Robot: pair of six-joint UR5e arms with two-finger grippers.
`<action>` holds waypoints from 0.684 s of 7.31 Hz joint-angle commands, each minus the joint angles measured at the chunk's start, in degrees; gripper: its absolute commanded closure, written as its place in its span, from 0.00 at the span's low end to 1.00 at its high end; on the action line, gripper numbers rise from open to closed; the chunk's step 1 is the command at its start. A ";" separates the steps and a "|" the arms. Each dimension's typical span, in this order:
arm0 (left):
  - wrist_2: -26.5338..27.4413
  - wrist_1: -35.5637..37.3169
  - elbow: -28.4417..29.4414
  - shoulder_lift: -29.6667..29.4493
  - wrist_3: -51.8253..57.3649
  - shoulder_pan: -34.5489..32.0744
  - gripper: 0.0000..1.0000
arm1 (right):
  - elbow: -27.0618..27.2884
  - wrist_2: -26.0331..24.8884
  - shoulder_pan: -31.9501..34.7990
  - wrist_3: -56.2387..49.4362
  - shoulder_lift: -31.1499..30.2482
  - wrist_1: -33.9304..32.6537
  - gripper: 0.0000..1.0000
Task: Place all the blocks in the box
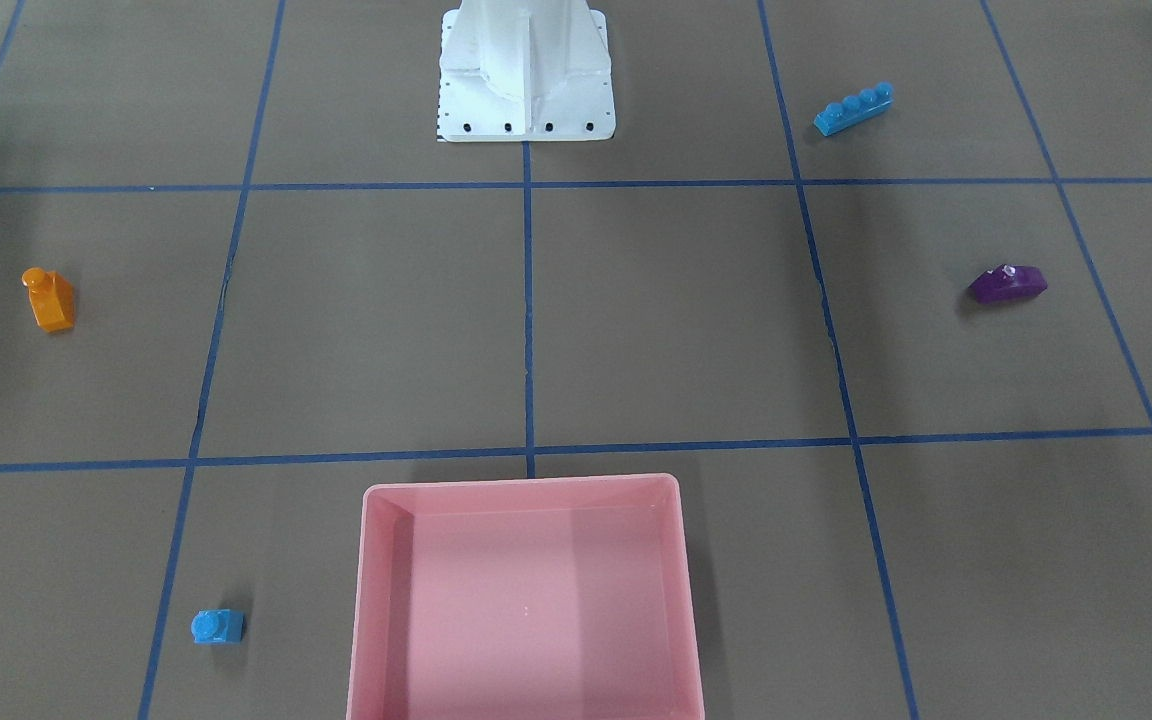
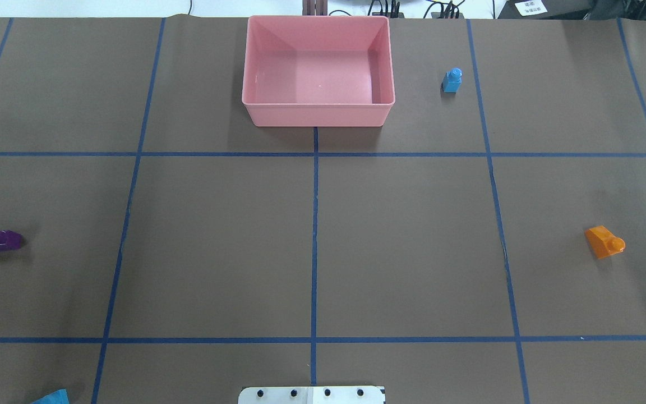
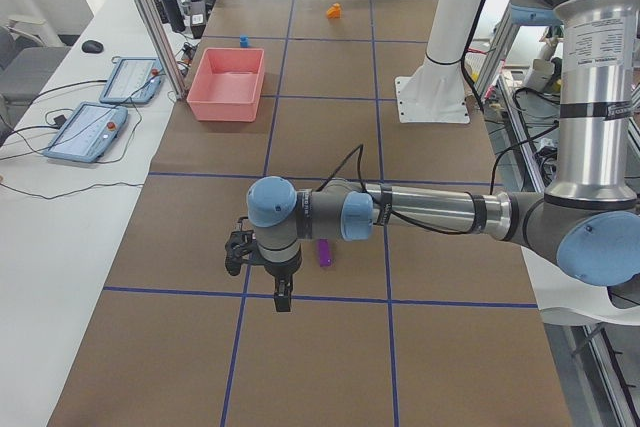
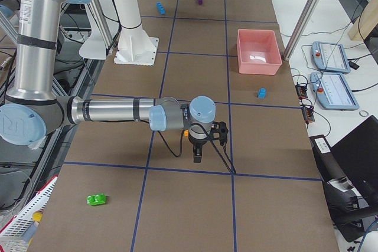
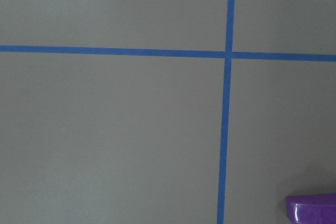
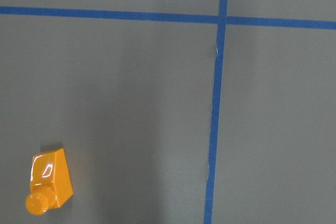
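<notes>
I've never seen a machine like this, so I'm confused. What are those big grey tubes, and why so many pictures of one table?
Those tubes are two robot arms, a left arm and a right arm, each ending in small fingers for grabbing. Two pictures look down on the table from opposite sides, two look along it from its ends, and two come from cameras on the wrists. Five toy blocks lie on the table: an orange block, a purple block, a long blue block, a small blue block and a green block. The pink box is empty, and nothing is held.
</notes>
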 commanded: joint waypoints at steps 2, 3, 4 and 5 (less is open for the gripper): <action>-0.63 -0.26 -0.03 0.04 -0.09 0.01 0.00 | -0.08 0.11 0.00 0.08 -0.06 0.00 0.00; -0.81 -0.26 -0.03 0.04 -0.09 0.01 0.00 | -0.16 0.02 0.00 0.00 -0.06 0.00 0.00; -0.72 -0.17 0.40 0.04 -0.09 0.01 0.00 | -0.08 0.02 0.00 0.00 -0.06 0.00 0.00; -0.89 -0.17 -0.11 0.13 -0.09 0.01 0.00 | -0.08 0.11 0.00 0.08 -0.06 0.00 0.00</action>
